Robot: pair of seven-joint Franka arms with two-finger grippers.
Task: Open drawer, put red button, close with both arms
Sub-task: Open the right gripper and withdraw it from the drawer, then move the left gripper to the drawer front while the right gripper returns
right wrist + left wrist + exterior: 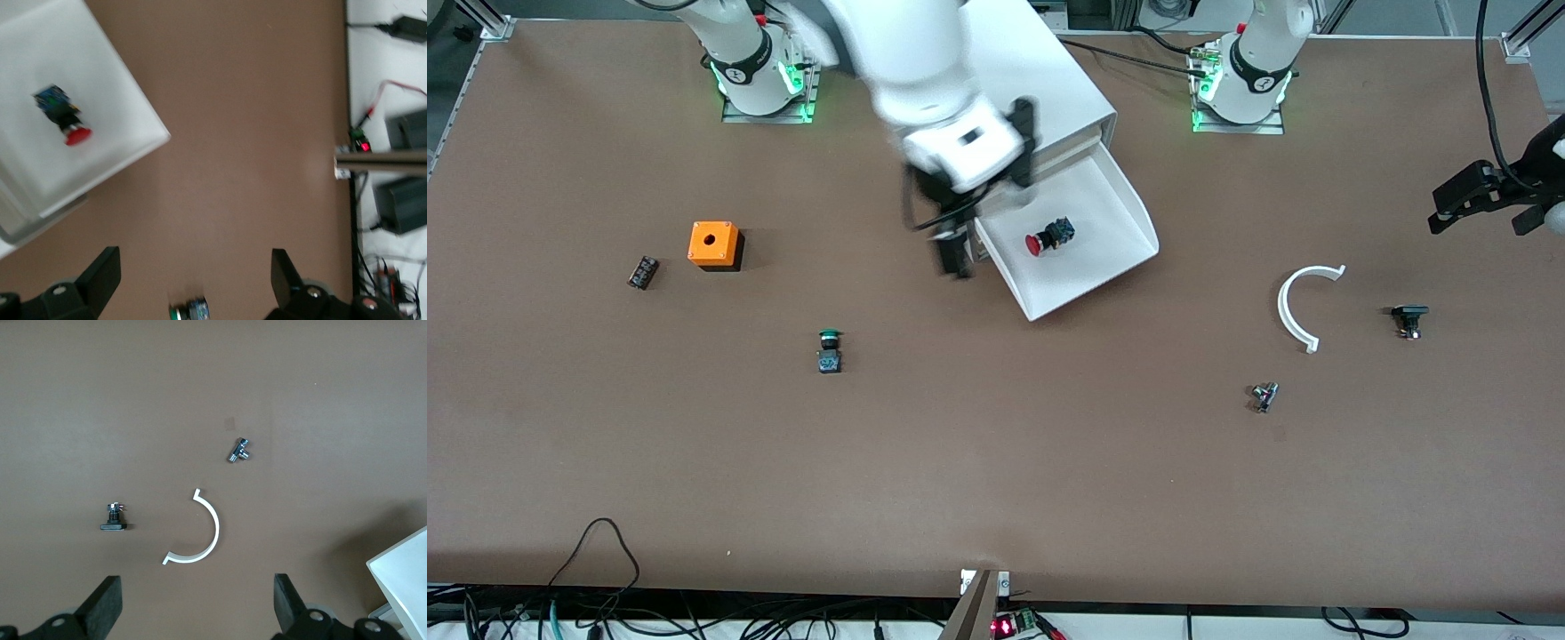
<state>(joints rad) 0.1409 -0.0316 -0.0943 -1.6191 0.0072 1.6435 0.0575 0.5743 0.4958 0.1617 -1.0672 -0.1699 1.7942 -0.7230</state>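
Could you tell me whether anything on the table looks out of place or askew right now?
Nothing looks damaged or spilled. The red button lies on its side in the open drawer, which is pulled out of the cabinet and not yet closed.

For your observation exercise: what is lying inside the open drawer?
The drawer holds just the red button, lying on its side. The drawer's rear end is hidden under the cabinet and the right hand.

Even overhead light, short soft shadows on the tabletop point(996, 462); the right arm point(925, 80) is motion-blurred, right wrist view soft.
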